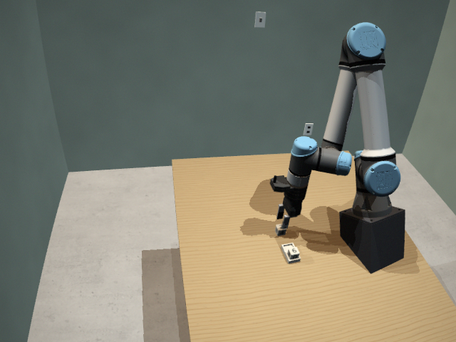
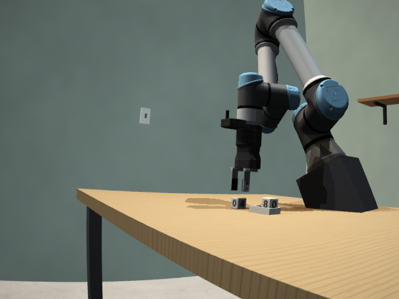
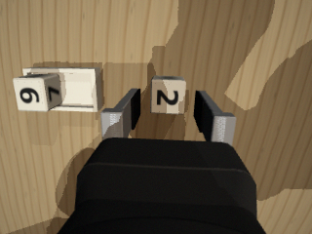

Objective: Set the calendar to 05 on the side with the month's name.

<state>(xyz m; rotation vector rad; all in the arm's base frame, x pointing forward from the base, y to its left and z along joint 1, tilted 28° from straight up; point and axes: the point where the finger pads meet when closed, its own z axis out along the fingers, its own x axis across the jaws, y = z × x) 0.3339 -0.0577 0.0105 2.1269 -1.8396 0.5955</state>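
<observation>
The white tray point(image 1: 294, 261) point(image 2: 261, 210) point(image 3: 80, 91) lies flat on the wooden table point(image 1: 239, 294). One number cube point(image 1: 293, 251) point(image 2: 270, 202) point(image 3: 35, 94) stands in one end of it, with 6 on top; its sides show 8 and 0 in the exterior view. The other half of the tray is bare. The second cube point(image 1: 280, 230) point(image 2: 239, 203) point(image 3: 168, 95) stands on the table beside the tray, with 2 on top and 0 and 4 on its sides. My gripper point(image 1: 283, 219) point(image 2: 240, 187) point(image 3: 167, 102) is open and empty. It hangs a short way straight above this loose cube, clear of it.
The arm's black base point(image 1: 372, 239) point(image 2: 336, 185) stands on the table behind and to the right of the tray. The table's left edge point(image 1: 180, 239) is well away from the cubes. A small shelf point(image 2: 378, 100) hangs on the right-hand wall.
</observation>
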